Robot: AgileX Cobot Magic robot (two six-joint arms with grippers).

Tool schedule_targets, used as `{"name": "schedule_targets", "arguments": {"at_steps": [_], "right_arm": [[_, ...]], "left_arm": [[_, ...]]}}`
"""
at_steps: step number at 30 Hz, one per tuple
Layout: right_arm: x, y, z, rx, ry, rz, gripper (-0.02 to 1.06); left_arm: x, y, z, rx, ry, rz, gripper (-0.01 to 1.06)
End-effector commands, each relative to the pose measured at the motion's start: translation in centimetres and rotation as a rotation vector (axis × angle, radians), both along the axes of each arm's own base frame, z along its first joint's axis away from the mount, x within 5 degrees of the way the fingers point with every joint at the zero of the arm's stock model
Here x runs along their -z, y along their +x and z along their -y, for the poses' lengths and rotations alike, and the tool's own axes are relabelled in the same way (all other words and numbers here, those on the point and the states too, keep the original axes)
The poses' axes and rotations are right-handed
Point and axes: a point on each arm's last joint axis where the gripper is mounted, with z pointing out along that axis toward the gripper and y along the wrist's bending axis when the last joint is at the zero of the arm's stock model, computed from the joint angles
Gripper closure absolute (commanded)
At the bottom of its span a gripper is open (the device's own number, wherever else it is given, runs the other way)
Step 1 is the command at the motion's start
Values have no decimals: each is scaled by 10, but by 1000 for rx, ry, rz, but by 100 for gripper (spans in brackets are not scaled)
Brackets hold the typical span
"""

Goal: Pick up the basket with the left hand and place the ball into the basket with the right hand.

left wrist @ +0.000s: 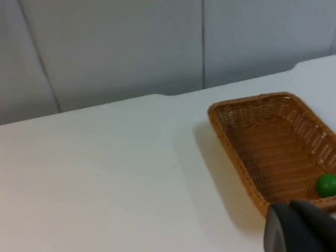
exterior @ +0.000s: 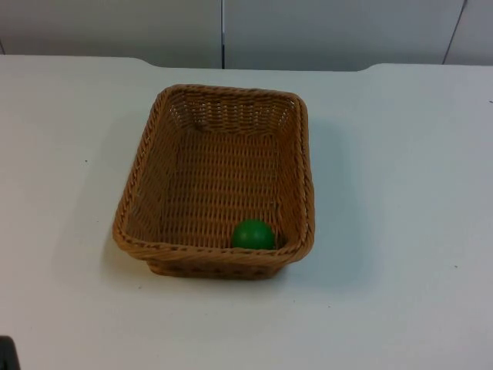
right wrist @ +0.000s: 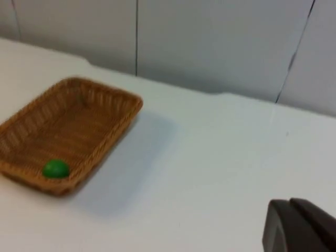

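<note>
A brown wicker basket [exterior: 142,169] sits on the white table, near its middle. A green ball [exterior: 253,234] lies inside it, in the near right corner against the front wall. In the left wrist view the basket [left wrist: 273,152] and the ball [left wrist: 326,185] lie just beyond my left gripper [left wrist: 299,227], which is off the basket's left side and apart from it. In the right wrist view the basket [right wrist: 73,121] with the ball [right wrist: 55,168] is well away from my right gripper [right wrist: 299,227], which is over bare table to its right.
The white table top [exterior: 400,193] spreads wide on both sides of the basket. It ends at the grey partition wall [exterior: 308,31] behind. A small dark object [exterior: 6,354] sits at the near left edge.
</note>
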Motion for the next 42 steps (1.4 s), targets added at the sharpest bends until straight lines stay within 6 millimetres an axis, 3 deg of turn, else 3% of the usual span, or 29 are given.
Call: {"name": "schedule_targets", "arguments": {"at_steps": [1,12,21,35,42], "right_arm": [[4,1,-2,1,23,-6,105],[31,8,-7,-8,45,-117,105],[62,19,-12,-35,52,-144,105],[64,22,-12,-24,65,-130,105],[64,23,-14,141,80,-125,105]], "left_arm": [[6,0,-2,-13,-15,-11,105],[35,9,-2,-20,22,-172,105],[38,12,-3,-31,35,-176,105],[38,13,-7,-66,87,-163,105],[38,13,-7,-66,87,-163,105]]}}
